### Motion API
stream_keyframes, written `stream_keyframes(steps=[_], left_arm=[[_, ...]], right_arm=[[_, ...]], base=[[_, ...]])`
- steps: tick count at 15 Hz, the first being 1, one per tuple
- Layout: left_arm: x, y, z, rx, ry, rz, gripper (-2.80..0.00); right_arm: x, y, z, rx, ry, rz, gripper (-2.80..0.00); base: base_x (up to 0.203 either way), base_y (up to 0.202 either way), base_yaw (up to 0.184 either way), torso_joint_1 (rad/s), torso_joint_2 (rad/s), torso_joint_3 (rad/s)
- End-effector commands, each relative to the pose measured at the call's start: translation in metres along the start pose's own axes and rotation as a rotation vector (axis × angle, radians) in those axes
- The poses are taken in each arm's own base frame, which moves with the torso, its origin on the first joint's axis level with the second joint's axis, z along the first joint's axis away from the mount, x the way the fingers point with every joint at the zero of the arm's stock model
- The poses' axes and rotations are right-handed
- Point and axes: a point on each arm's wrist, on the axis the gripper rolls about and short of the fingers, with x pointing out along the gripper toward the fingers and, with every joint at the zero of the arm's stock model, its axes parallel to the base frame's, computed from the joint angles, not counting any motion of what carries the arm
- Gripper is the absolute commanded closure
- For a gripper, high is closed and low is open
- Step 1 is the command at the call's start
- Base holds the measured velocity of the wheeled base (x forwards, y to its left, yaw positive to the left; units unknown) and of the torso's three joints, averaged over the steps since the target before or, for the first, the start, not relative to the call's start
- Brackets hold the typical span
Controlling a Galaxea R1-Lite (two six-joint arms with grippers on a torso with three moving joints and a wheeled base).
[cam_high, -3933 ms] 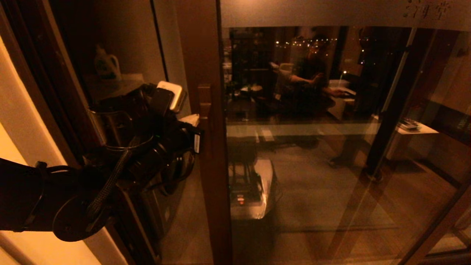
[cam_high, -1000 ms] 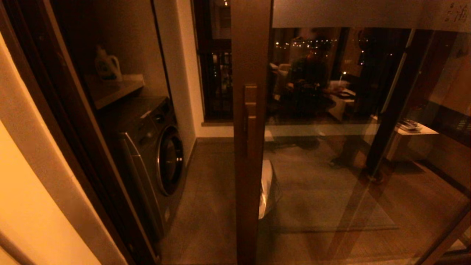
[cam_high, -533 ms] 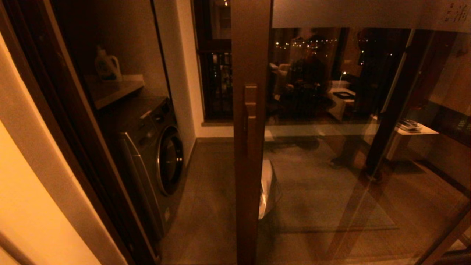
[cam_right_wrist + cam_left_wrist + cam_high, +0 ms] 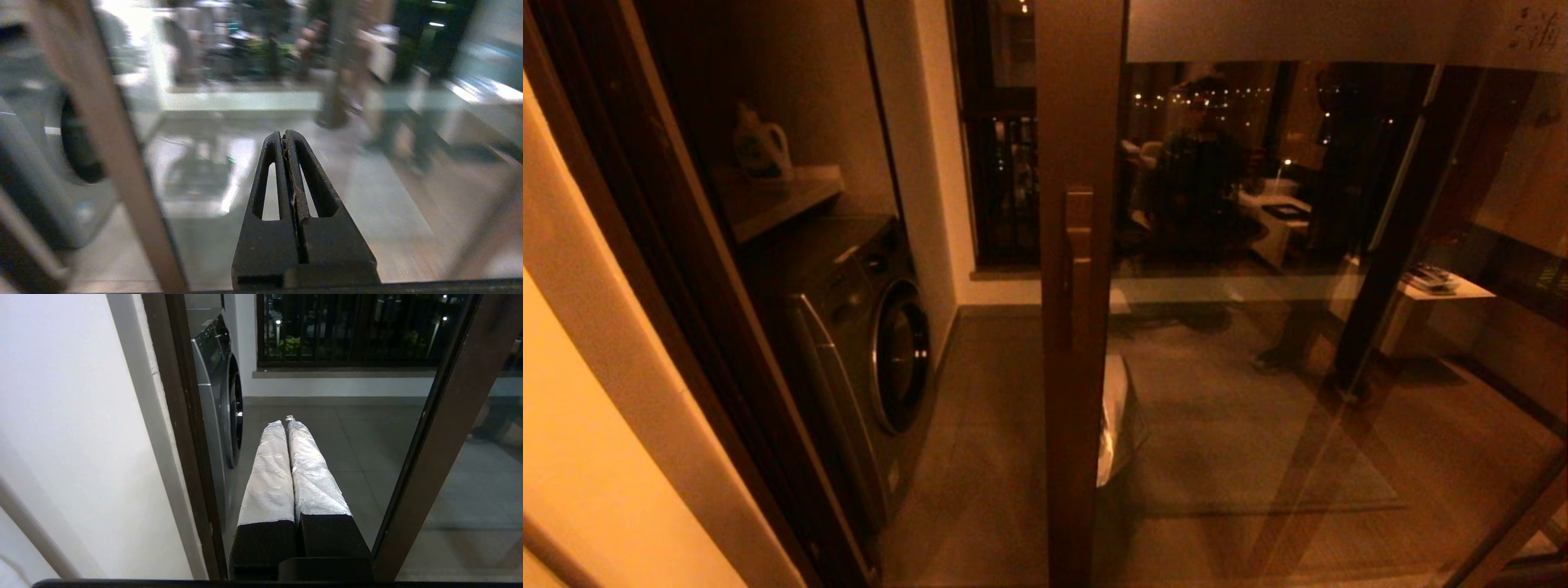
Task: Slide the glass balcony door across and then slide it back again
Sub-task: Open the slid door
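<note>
The glass balcony door (image 4: 1258, 367) stands partly open; its brown wooden stile (image 4: 1078, 122) with the blocky pull handle (image 4: 1080, 269) is at mid-view, and the frosted top band (image 4: 1298, 28) carries dark characters at the far right. Neither arm shows in the head view. In the left wrist view my left gripper (image 4: 286, 421), with white-wrapped fingers (image 4: 269, 473), is shut on nothing and hangs in the open gap, the door stile (image 4: 445, 437) beside it, not touching. My right gripper (image 4: 284, 132) is shut and empty, facing the glass near the stile (image 4: 110, 143).
The fixed dark jamb (image 4: 686, 286) and pale wall bound the opening on the left. Beyond it stand a washing machine (image 4: 866, 327), a shelf (image 4: 776, 196) with a detergent bottle (image 4: 760, 147), and a barred window (image 4: 1005, 163). Tiled balcony floor (image 4: 988, 425) lies behind the gap.
Since 3.9 s ago the door has slid to the right, widening the gap, and my left arm has left the handle and the head view. Over the last second the door has stayed still.
</note>
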Motion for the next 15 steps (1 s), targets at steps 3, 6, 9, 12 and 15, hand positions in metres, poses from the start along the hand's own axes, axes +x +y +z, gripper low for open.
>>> stream_keyframes(steps=[3,6,9,12,15], left_arm=[[0.002,0.000,-0.011,0.001,0.038,-0.001,0.00],[0.002,0.000,-0.011,0.003,0.037,-0.001,0.00],[0.002,0.000,-0.011,0.003,0.037,-0.001,0.00],[0.002,0.000,-0.011,0.003,0.037,-0.001,0.00],[0.002,0.000,-0.011,0.003,0.037,-0.001,0.00]], right_arm=[[0.122,-0.002,0.081,0.027,0.210,0.178,0.00],[0.203,0.042,0.079,0.046,0.293,0.292,0.00],[0.246,0.112,0.064,0.065,0.290,0.345,0.00],[0.252,0.159,0.059,0.118,0.298,0.414,0.00],[0.255,0.180,0.059,0.146,0.306,0.455,0.00]], base=[[0.000,0.000,0.000,0.000,0.00,0.000],[0.000,0.000,0.000,0.000,0.00,0.000],[0.000,0.000,0.000,0.000,0.00,0.000],[0.000,0.000,0.000,0.000,0.00,0.000],[0.000,0.000,0.000,0.000,0.00,0.000]])
